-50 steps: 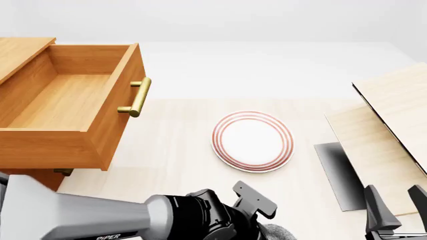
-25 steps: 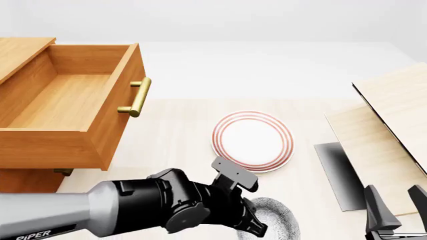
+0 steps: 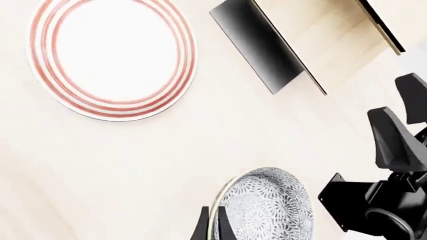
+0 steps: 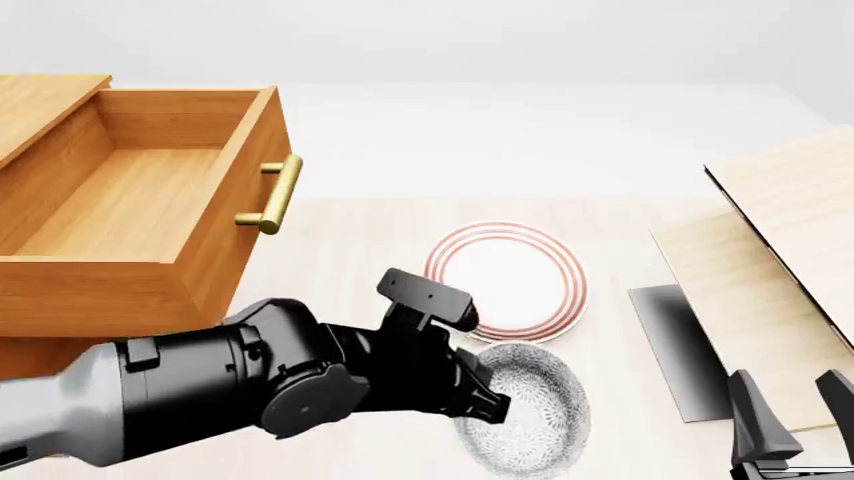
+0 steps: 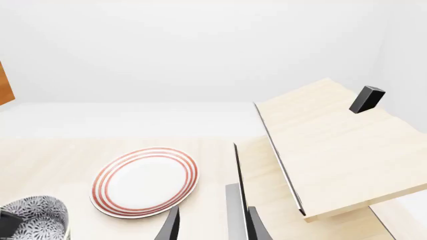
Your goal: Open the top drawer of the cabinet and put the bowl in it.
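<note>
The speckled grey-blue bowl [image 4: 534, 420] hangs tilted just on my side of the plate, and my left gripper [image 4: 483, 405] is shut on its left rim. In the left wrist view the two fingers [image 3: 201, 227] pinch the rim of the bowl [image 3: 267, 207]. The top drawer [image 4: 134, 200] of the cabinet [image 4: 47, 100] stands pulled out at the far left, with its brass handle [image 4: 275, 195] facing right and nothing inside. My right gripper [image 4: 798, 415] rests open at the bottom right; its fingers [image 5: 170, 225] hold nothing.
A flat white plate with red rings [image 4: 505, 281] lies mid-table, right beside the bowl. Pale wooden boards [image 4: 787, 240] lean at the right over a dark panel [image 4: 674, 350]. A lower drawer handle [image 4: 127, 344] peeks out under the open drawer.
My left arm has swung forward and upward from the bottom edge, carrying the bowl further into view toward the plate. The right gripper has stayed still.
</note>
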You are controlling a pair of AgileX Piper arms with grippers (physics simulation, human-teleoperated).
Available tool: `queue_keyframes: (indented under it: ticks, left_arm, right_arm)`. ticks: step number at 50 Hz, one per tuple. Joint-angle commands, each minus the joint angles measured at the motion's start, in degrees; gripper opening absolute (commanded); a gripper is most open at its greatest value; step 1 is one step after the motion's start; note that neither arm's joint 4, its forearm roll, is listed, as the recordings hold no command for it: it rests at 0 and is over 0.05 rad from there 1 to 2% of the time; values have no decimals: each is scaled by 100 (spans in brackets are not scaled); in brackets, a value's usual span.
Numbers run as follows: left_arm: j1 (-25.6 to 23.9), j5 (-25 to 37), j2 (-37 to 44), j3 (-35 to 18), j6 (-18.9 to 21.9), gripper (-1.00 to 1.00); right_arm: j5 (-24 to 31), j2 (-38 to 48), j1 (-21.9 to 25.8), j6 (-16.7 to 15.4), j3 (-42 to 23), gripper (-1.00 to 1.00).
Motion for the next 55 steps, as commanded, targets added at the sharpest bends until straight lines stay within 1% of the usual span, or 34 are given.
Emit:
queue_keyframes:
  ticks: [1, 2, 5, 8, 10, 11, 13, 16, 17, 22, 26, 27, 29, 30, 32, 34, 40, 43, 51, 54, 55]
  left_arm:
    - [90, 196, -134, -229, -141, -100]
    - [123, 188, -169, -191, -233, -100]
    - [14, 252, -70, -388, -338, -100]
    - [136, 365, -141, -435, -395, -100]
    - [135, 407, -132, -499, -520, -100]
    - [138, 438, -134, -550, -510, -100]
    - [295, 546, -206, -552, -498, -100]
    - [383, 639, -281, -628, -573, -100]
    - [449, 731, -302, -699, -496, -100]
    - [521, 876, -312, -907, -522, -100]
    - [559, 897, -281, -959, -664, -100]
    - [661, 993, -245, -941, -720, -100]
    - [641, 995, -262, -1047, -717, -100]
    - [632, 1017, -246, -1070, -816, -100]
    - [698, 1097, -257, -1144, -760, -100]
    - [699, 1140, -261, -1229, -830, -100]
    - [909, 1555, -297, -1680, -703, -100]
    - [1018, 1660, -308, -1764, -666, -100]
    - [1130, 1997, -316, -2218, -701, -100]
    - [1227, 2199, -283, -2451, -600, -100]
    - [1232, 2232, -289, -2505, -628, -100]
  right_arm:
    - [-5, -3, -1, -4, 2, 100]
    - [-5, -3, -1, -4, 2, 100]
    - [-5, -3, -1, -4, 2, 100]
    - [-5, -3, -1, -4, 2, 100]
    - [-5, -3, -1, -4, 2, 100]
    - [-5, -3, -1, -4, 2, 100]
    - [-5, -3, -1, -4, 2, 100]
    - [-5, -3, -1, -4, 2, 100]
    - [-5, -3, -1, -4, 2, 100]
    - [-5, -3, -1, -4, 2, 100]
    - [-5, -3, -1, -4, 2, 100]
    - [-5, -3, -1, -4, 2, 100]
    - [-5, -3, -1, -4, 2, 100]
    - [-5, -3, -1, -4, 2, 100]
    - [-5, -3, -1, -4, 2, 100]
    - [-5, -3, -1, -4, 2, 100]
    - [-5, -3, -1, -4, 2, 100]
    - [-5, -3, -1, -4, 2, 100]
    - [-5, -3, -1, -4, 2, 100]
    - [-5, -3, -1, -4, 2, 100]
    - [-5, -3, -1, -4, 2, 100]
